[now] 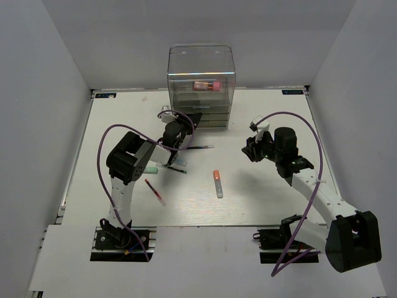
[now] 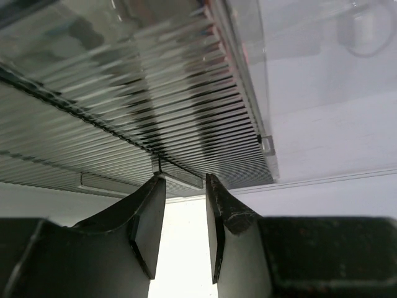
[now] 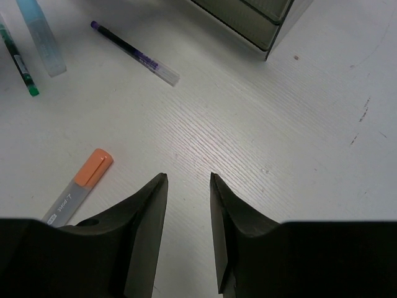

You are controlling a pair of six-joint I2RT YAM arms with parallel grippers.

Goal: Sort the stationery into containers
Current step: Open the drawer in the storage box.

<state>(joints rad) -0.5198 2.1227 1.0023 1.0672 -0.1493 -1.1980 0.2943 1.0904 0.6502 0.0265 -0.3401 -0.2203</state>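
Note:
The clear box [image 1: 200, 87] with stacked grey drawers stands at the back centre; a pink tube [image 1: 208, 85] lies inside its upper part. My left gripper [image 1: 186, 119] is open right at the drawer fronts. In the left wrist view its fingertips [image 2: 185, 183] stand on either side of a drawer handle [image 2: 178, 173], not closed on it. My right gripper [image 1: 254, 146] is open and empty above bare table [image 3: 188, 180]. On the table lie an orange-grey marker [image 1: 218, 184], a red-white pen [image 1: 155, 192], a thin dark pen [image 1: 198, 148] and a pale green marker [image 1: 152, 169].
In the right wrist view I see the orange-grey marker [image 3: 77, 189], a purple-tipped pen [image 3: 133, 53], a light blue marker [image 3: 42, 37], a green pen [image 3: 18, 62] and the box's corner [image 3: 254, 18]. White walls enclose the table on three sides.

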